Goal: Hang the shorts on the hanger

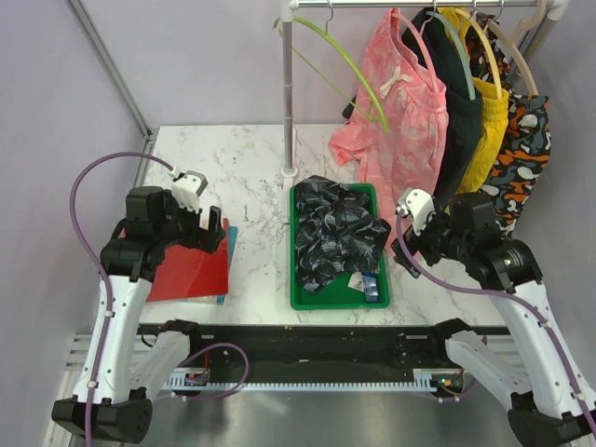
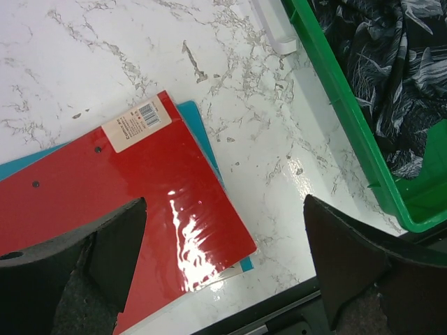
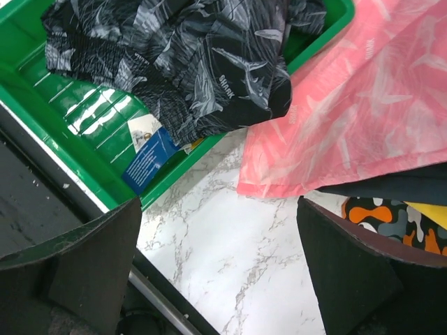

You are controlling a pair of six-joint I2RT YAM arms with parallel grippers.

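shorts (image 1: 335, 233) crumpled, waistband buried | tag (image 3: 150, 160) print unreadable | teal folder (image 2: 198, 124) at left edge mostly under red folder (image 2: 105, 195) | hanger (image 1: 357, 67) hook too thin to tell

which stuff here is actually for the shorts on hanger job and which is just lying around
For the job:
shorts, heaped in the green tray
lime-green hanger, hanging on the rail

Just lying about:
red folder with a teal folder under it
pink garment, dark green garment, yellow garment, orange camo garment, all hung on the rail
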